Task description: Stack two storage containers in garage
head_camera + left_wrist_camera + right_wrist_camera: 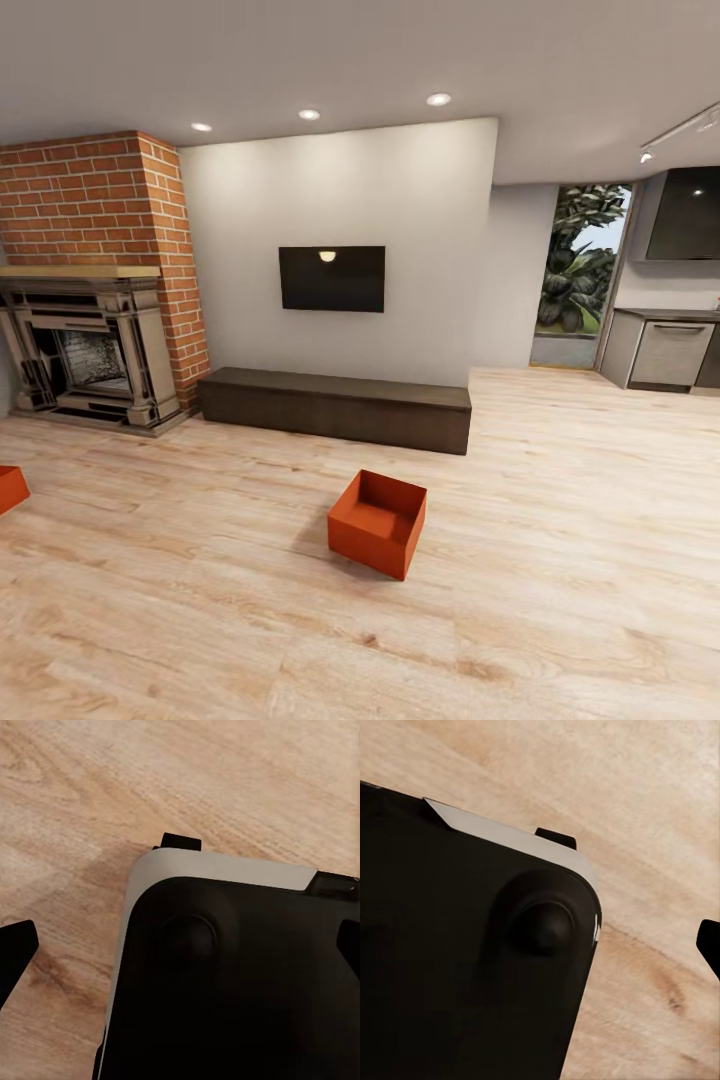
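One orange-red storage container stands lidless on the light wood-plank floor of the living room, in front of the dark wood bench. A corner of the second container pokes in at the far left edge. Neither arm reaches them. My left gripper hangs over my own black and white base, its two fingertips far apart and nothing between them. My right gripper hangs the same way, with one fingertip at the picture's edge and nothing held.
A black TV hangs on the cream wall above the bench. A brick fireplace stands at the left. At the right, a doorway opens onto plants, beside grey kitchen cabinets. Wood-plank floor spreads around the container.
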`<state>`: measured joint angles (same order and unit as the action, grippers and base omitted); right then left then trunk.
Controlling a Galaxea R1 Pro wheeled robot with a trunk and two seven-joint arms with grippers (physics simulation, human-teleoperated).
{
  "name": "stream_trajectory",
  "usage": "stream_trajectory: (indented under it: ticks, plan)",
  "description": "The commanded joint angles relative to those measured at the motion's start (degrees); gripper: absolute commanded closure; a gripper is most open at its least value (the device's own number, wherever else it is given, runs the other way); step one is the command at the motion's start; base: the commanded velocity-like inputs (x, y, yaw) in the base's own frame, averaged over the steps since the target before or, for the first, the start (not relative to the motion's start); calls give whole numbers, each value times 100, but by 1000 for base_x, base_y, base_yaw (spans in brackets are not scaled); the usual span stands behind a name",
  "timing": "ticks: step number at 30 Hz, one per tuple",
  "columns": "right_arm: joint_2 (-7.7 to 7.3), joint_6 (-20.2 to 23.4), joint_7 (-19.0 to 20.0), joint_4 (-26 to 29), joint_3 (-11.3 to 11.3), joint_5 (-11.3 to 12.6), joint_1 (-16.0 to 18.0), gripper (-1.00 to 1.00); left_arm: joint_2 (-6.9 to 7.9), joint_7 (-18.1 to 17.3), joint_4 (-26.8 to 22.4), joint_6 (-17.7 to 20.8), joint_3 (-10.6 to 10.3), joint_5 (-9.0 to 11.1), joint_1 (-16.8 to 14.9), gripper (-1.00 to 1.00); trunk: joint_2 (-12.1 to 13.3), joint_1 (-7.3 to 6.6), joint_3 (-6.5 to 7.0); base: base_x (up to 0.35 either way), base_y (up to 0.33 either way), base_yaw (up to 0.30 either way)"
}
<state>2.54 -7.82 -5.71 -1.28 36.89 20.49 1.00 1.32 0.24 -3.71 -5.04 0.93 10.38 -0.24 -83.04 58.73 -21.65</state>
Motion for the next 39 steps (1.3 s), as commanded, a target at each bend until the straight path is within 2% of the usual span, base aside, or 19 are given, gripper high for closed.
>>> stream_trajectory:
  ticks: [1,35,39]
  plan:
    - [5,-25,-9,-15,48,49,5,-100,0,2,2,-14,5,26,-2,-100,-3,0,-6,0,0,0]
    - [0,13,-1,-21,55,-8,5,-100,-9,-1,2,-14,4,26,-2,-100,-3,0,-6,0,0,0]
    - [-7,13,-1,-21,55,-2,5,-100,-2,-6,2,-14,4,28,-2,-100,-3,0,-6,182,53,0]
